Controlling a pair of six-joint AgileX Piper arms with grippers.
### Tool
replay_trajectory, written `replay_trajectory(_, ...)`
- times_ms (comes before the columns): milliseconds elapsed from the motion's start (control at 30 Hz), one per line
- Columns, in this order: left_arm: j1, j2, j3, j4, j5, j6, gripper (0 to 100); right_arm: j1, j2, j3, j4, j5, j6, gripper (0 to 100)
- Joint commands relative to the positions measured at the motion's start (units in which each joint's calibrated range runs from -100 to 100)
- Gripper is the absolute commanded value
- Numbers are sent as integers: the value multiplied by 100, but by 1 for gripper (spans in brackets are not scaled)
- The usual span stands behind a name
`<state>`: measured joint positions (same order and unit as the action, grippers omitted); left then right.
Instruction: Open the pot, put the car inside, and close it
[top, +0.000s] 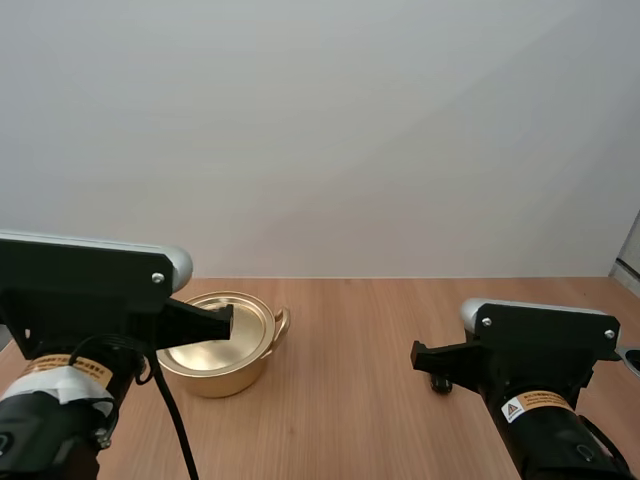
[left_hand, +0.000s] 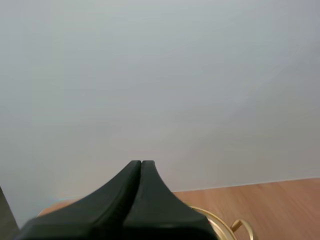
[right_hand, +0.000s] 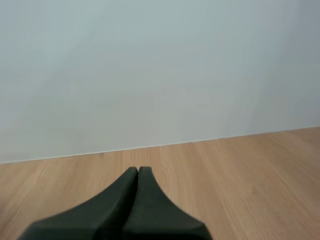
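A gold pot (top: 228, 375) stands on the wooden table at the left, with its flat gold lid (top: 245, 330) resting on it. My left gripper (top: 228, 322) hovers over the lid's near side, fingers pressed together as one dark wedge (left_hand: 141, 163); the pot's rim and a side handle (left_hand: 237, 226) show just beyond it. At the right, my right gripper (top: 415, 352) is shut on nothing above bare wood, its fingers (right_hand: 138, 169) lying together. A small dark object (top: 440, 384) peeks out under the right gripper; I cannot tell what it is.
The wooden table (top: 360, 400) runs back to a plain pale wall. Open tabletop lies between the pot and the right arm. A pale object (top: 630, 360) sits at the table's far right edge.
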<state>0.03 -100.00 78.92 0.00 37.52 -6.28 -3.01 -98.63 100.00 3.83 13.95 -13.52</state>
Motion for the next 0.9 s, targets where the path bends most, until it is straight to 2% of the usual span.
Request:
replay_trajectory(0, 1, 0, -87, -280, 161, 52, 0, -2, 3, 0, -2151, -6, 2, 0)
replay_trajectory(67, 1, 104, -99, -341, 434, 52, 0, -2, 17, 0, -2574, -35, 2, 0)
replay_trajectory(167, 1, 550, -99, -341, 594, 171, 0, -2, 26, 0, -2864, -41, 2, 0)
replay_trajectory(267, 1, 1097, -105, -341, 594, 324, 0, -2, 26, -32, -2846, -41, 2, 0)
replay_trajectory(367, 84, 1536, -171, -386, 578, 380, 0, -2, 26, -156, -2797, 124, 2, 0)
replay_trajectory(533, 203, 2291, -653, -1364, 1122, 1218, 0, -2, 26, -349, -2847, 666, 2, 0)
replay_trajectory(633, 222, 2889, -1081, -1760, 1549, 1541, 0, -2, 26, -385, -2938, 764, 2, 0)
replay_trajectory(867, 222, 4589, -2122, -1720, 2827, 1727, 0, -2, 26, -385, -2938, 870, 2, 0)
